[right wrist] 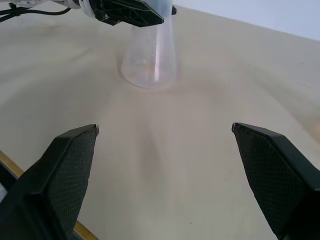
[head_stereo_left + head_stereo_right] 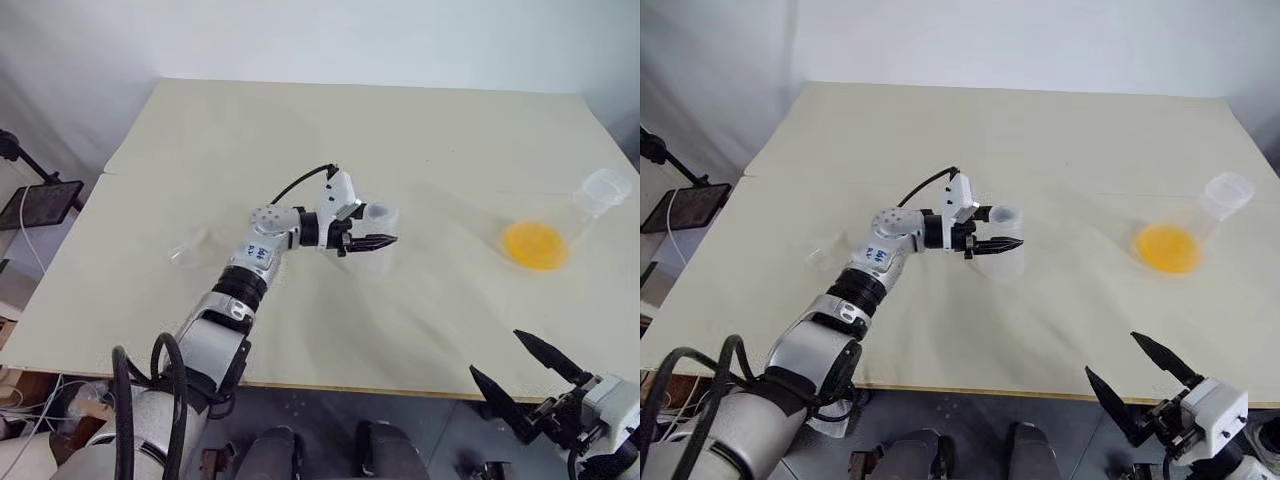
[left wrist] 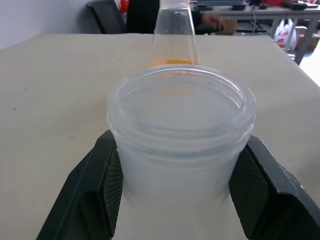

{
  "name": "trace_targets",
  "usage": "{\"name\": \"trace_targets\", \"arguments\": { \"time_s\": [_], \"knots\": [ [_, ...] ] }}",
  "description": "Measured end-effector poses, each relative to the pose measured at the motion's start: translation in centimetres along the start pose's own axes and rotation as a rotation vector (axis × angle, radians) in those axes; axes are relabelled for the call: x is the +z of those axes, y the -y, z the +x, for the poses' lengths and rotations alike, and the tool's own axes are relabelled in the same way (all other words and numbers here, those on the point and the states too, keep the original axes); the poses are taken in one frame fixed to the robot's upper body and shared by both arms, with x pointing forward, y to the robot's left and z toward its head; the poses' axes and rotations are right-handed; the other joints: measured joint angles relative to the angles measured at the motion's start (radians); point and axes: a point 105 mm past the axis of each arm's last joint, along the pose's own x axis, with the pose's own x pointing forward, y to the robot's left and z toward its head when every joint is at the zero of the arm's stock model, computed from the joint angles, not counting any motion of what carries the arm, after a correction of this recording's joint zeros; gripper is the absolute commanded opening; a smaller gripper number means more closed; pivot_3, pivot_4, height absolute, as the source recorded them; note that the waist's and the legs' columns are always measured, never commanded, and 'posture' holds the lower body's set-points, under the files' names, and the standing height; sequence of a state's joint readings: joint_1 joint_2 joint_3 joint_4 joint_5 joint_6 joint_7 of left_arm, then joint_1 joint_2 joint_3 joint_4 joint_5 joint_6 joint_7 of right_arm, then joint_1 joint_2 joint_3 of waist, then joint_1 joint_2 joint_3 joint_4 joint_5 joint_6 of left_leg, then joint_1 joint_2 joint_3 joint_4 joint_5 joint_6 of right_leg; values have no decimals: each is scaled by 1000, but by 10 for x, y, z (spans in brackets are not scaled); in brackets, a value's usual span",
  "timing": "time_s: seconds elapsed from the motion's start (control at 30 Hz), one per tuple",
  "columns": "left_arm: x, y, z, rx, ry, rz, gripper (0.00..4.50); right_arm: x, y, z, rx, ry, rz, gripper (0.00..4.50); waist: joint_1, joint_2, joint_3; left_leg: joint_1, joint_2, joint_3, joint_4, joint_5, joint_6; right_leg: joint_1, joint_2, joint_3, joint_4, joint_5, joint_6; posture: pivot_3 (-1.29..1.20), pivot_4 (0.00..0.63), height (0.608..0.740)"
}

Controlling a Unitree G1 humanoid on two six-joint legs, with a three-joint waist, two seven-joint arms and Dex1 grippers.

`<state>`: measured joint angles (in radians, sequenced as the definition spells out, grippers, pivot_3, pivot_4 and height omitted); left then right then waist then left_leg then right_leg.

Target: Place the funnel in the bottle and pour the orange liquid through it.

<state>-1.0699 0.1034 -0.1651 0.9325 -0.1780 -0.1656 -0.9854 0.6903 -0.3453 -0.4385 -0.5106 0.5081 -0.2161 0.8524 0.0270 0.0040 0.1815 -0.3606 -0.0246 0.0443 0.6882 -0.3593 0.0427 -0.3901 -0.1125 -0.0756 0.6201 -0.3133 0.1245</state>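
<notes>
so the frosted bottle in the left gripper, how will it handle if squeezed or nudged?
The bottle looks empty, so probably light and easy to slide. Its thin translucent wall may flex under the left gripper. The base is broader than the mouth, so it likely resists tipping.

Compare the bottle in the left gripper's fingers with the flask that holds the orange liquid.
The bottle is frosted and short with a wide mouth; the flask is clear, cone-shaped and narrows to its neck. The bottle looks empty; the flask holds a shallow pool of orange liquid. The bottle stands between the fingers of the left gripper; the flask stands alone near the table's right side. Both are upright, see-through plastic with open tops.
</notes>
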Motion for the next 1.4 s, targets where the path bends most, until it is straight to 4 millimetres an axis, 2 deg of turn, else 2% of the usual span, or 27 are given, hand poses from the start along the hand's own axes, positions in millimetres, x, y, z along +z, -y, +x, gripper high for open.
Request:
{"name": "trace_targets", "arguments": {
  "time_s": [0.23, 0.43, 0.6, 0.77, 0.97, 1.13, 1.2, 1.33, 1.4],
  "knots": [
    [0, -2, 6, 34, 29, 17, 2528, 6, -2, 1, -46, 10, -15, 4500, 0, 0, 0, 0, 0, 0, 0, 0, 0, 0, 0, 0, 0, 0, 0, 0, 150, 740],
    [1, -2, 3, 11, 45, -19, 4492, 10, -2, 8, -38, 34, -18, 4500, 0, 0, 0, 0, 0, 0, 0, 0, 0, 0, 0, 0, 0, 0, 0, 0, 150, 740],
    [7, 3, -6, -39, 80, -33, 4492, 16, 3, 20, 0, 54, -41, 4500, -1, 0, 0, -1, 0, -1, 1, 0, 1, -1, 0, 0, 1, 0, 0, 0, 150, 740],
    [-5, -7, -55, 70, 70, -50, 4492, 23, 7, 37, 59, 87, -49, 4500, -12, 0, 0, -1, 2, -1, 1, 0, 0, -1, -1, 0, 3, 0, 0, 0, 150, 740],
    [-19, 3, -124, 185, 72, -74, 4492, 27, 10, 62, 162, 125, -44, 4500, -7, 0, 0, -2, 1, -5, 5, 0, 0, -1, -4, 1, 3, 0, 0, 0, 150, 740],
    [-14, 28, -191, 359, 82, -73, 4492, 38, 17, 89, 260, 177, -18, 4500, -14, 1, 0, -5, 3, -10, 7, -1, -1, 0, -5, 4, 3, 0, -1, 0, 150, 740],
    [-14, 43, -217, 454, 56, -79, 4492, 44, 13, 100, 335, 199, -9, 4500, -17, 1, 0, -5, 4, -10, 8, -1, -1, 0, -5, 4, 2, 0, -1, 0, 150, 740],
    [-26, 74, -267, 656, -9, -142, 4492, 49, 4, 117, 448, 221, 11, 4500, -18, 1, 0, -5, 3, -12, 7, -1, -1, 0, -6, 4, 1, 0, -2, 0, 150, 740],
    [-35, 92, -299, 803, -48, -187, 4492, 50, -2, 125, 504, 228, 19, 4500, -22, 1, 0, -6, 3, -12, 7, -1, -1, 0, -6, 4, 0, 0, -2, 0, 150, 740]
  ]
}}
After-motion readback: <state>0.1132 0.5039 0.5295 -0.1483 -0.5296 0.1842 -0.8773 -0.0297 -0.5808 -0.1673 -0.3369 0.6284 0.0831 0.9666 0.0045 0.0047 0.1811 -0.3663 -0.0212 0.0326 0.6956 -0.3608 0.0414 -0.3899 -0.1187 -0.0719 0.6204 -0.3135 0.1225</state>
